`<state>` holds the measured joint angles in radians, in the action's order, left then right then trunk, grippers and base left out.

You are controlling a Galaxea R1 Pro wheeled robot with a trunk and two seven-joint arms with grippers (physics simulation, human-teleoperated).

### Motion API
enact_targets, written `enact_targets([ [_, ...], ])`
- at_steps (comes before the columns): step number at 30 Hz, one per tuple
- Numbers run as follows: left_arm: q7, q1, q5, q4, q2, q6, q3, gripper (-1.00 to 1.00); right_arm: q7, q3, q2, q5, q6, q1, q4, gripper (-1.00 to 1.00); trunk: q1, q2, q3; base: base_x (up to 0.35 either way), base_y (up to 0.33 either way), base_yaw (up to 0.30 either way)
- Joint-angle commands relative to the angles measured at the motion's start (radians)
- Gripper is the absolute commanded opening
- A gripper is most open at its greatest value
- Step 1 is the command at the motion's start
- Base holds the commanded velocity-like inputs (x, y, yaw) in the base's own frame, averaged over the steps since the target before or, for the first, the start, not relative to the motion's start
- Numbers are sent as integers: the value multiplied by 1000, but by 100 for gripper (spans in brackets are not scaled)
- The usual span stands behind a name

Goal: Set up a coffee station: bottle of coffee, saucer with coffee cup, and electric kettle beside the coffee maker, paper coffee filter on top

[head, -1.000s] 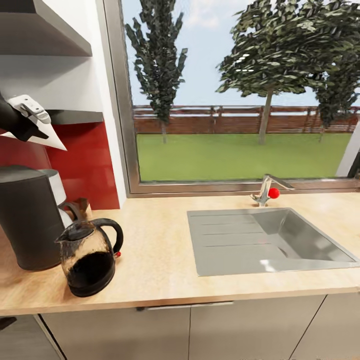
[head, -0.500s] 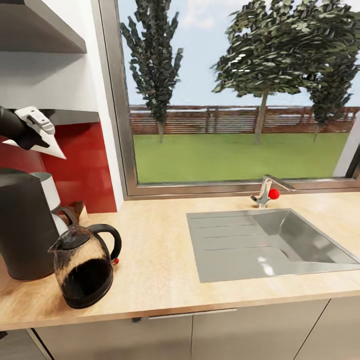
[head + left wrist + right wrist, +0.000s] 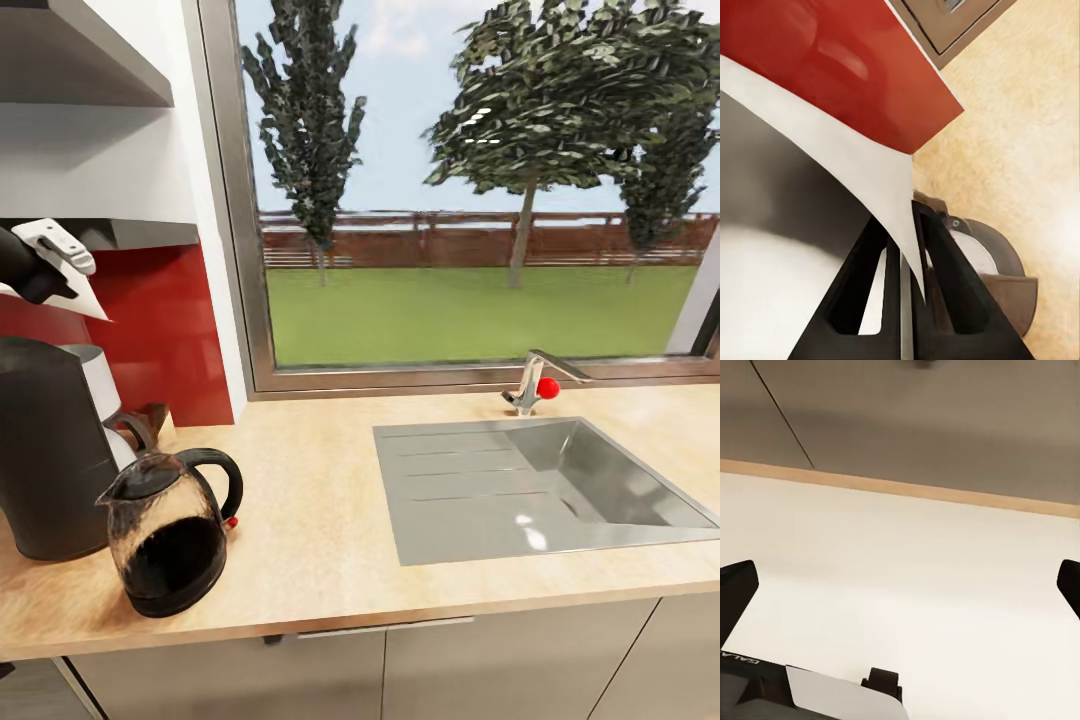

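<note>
From the head camera, the long light beige wood-grain countertop [image 3: 320, 520] runs under a wide window, with a stainless steel sink [image 3: 540, 485] set into it on the right and a small chrome tap with a red knob [image 3: 535, 385] behind that. At the left end stands the tall matte dark-grey coffee maker [image 3: 45, 450], and just beside it, toward the counter's front edge, the rounded clear-glass electric kettle [image 3: 170, 535] with black lid and curved handle, its lower half dark. Above the coffee maker the left gripper [image 3: 45, 272] hangs in front of the glossy red wall panel [image 3: 165, 330], clamped on a thin white paper coffee filter [image 3: 88, 300] whose pointed tip juts to the right. In the left wrist camera, the two black fingers [image 3: 866, 292] pinch the white filter sheet between them, above the grey coffee maker's top. In the right wrist camera, the right gripper [image 3: 904, 592] has its dark fingertips far apart at the picture's edges, over a pale flat surface with a wood-coloured edge.
</note>
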<state>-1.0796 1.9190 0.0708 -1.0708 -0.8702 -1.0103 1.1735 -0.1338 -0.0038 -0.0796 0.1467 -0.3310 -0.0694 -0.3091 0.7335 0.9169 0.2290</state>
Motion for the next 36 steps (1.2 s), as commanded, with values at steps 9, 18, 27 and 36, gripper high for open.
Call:
enact_targets([
  [9, 5, 4, -36, 5, 4, -5, 6, -100, -1, -1, 0, 7, -3, -1, 1, 100, 0, 1, 2, 0, 0, 0],
  [18, 6, 4, -70, 60, 20, -5, 10, -100, -1, -1, 0, 7, -3, -1, 1, 100, 0, 1, 2, 0, 0, 0],
  [27, 6, 3, -110, 86, 32, -5, 15, -100, -1, -1, 0, 7, -3, -1, 1, 100, 0, 1, 2, 0, 0, 0],
  [36, 6, 3, -121, 88, 35, -5, 28, -100, -1, -1, 0, 7, -3, -1, 1, 100, 0, 1, 2, 0, 0, 0],
])
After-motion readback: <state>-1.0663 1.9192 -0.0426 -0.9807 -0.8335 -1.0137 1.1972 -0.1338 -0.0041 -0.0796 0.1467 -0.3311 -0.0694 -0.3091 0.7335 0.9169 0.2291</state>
